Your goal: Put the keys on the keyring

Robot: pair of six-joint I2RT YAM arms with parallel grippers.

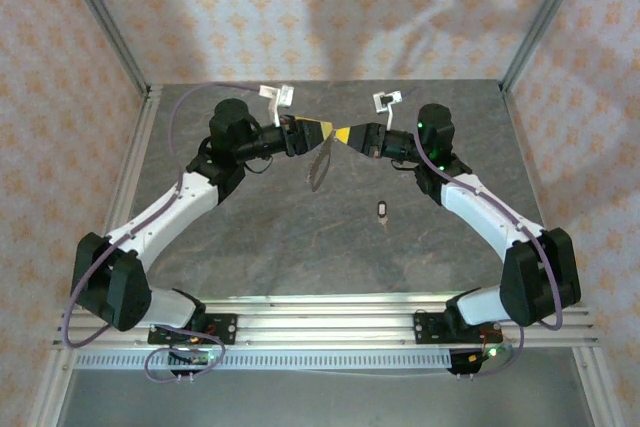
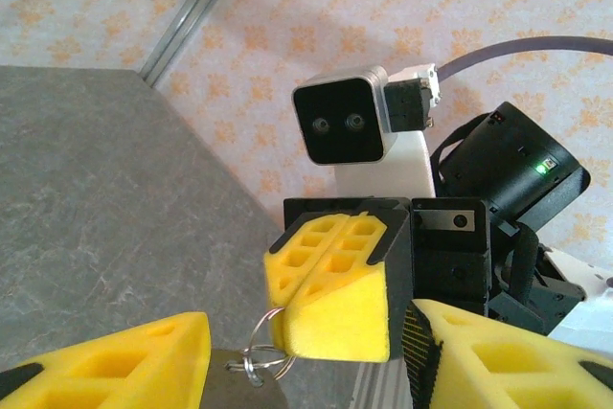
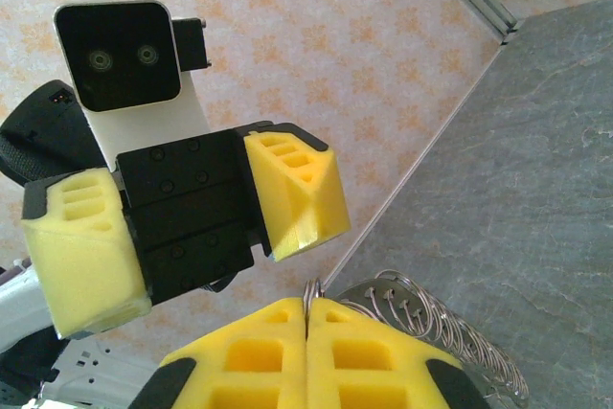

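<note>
The right gripper is clamping the thin, slippery keyring; the left gripper is gaping half-open, empty. The tiny, light key is lying well inside the edges of the table, probably best pinched by its head.

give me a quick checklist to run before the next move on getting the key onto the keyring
1. Right pincer grip on the keyring: ok, its fingers are shut on the ring's edge, above the table.
2. Left pincer free to work: ok, jaws apart with nothing between them, facing the right pincer closely.
3. Key held in a pincer: not ok, it lies on the table, apart from both pincers.
4. Key threaded on the keyring: not ok, not yet done.
5. Ring's split spread open for the key: cannot tell, too fine to see.
</note>
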